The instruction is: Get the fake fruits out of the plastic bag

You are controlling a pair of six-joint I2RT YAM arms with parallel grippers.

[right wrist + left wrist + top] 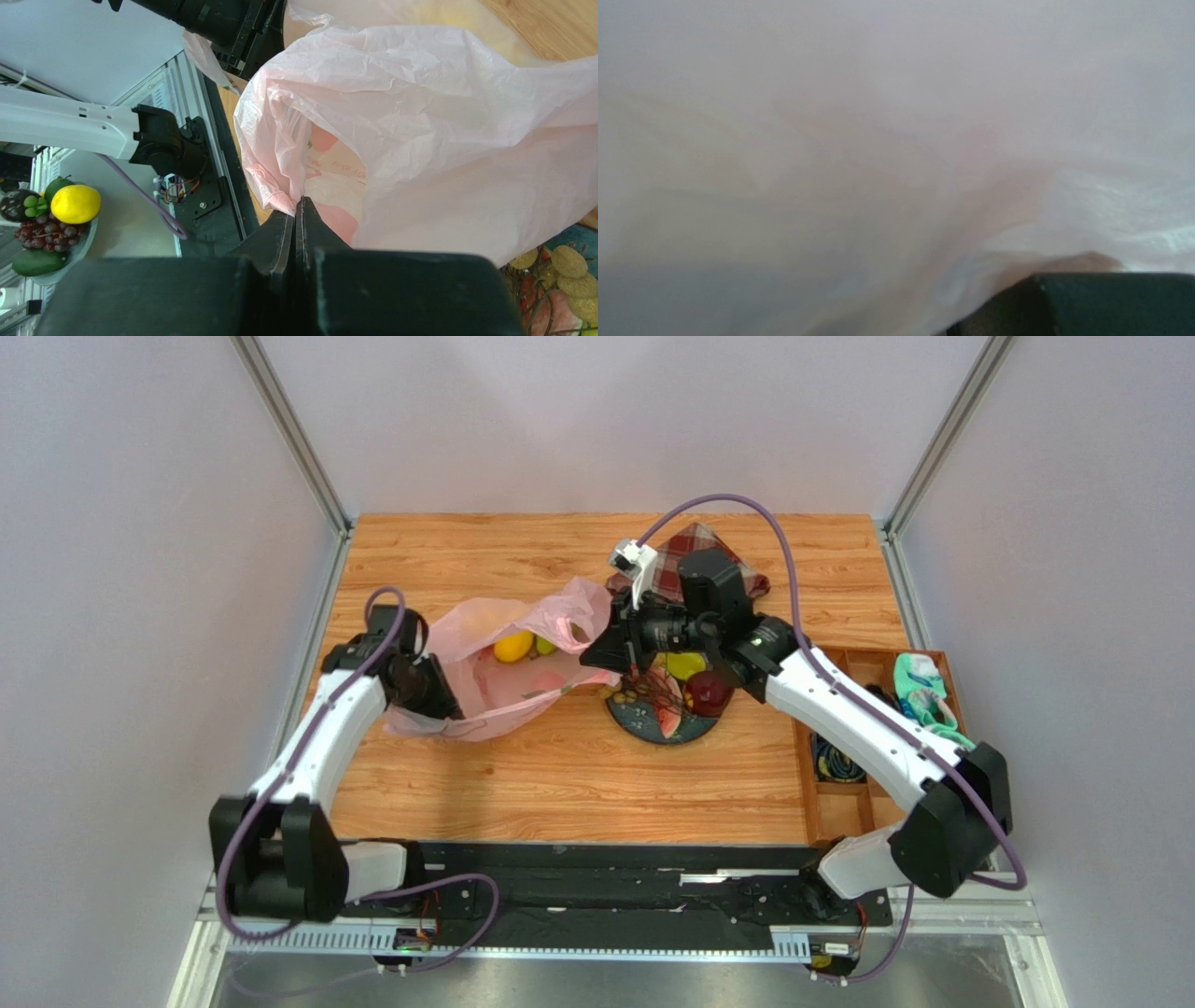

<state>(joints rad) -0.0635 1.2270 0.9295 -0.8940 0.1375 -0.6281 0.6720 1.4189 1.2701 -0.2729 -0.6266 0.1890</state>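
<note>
The pink plastic bag [484, 686] lies at mid-left of the table, stretched between my two grippers with its mouth open. A yellow fruit [514, 646] and a green one [544, 646] show inside it. My left gripper [425, 686] grips the bag's left side; in its wrist view the bag film [878, 140] fills most of the frame, with a dark jaw showing at the lower right. My right gripper [298, 206] is shut on the bag's rim [281, 189] at the right side. A dark plate [638, 721] under my right wrist holds a yellow-green fruit [685, 665], a dark red apple [709, 693] and a brownish grape bunch [558, 269].
A red plaid cloth [730, 553] lies behind the plate. A wooden tray [814, 798] at the right edge holds teal socks [922, 686] and a dark roll [838, 756]. Grey walls stand close on both sides. My left arm [210, 17] shows in the right wrist view.
</note>
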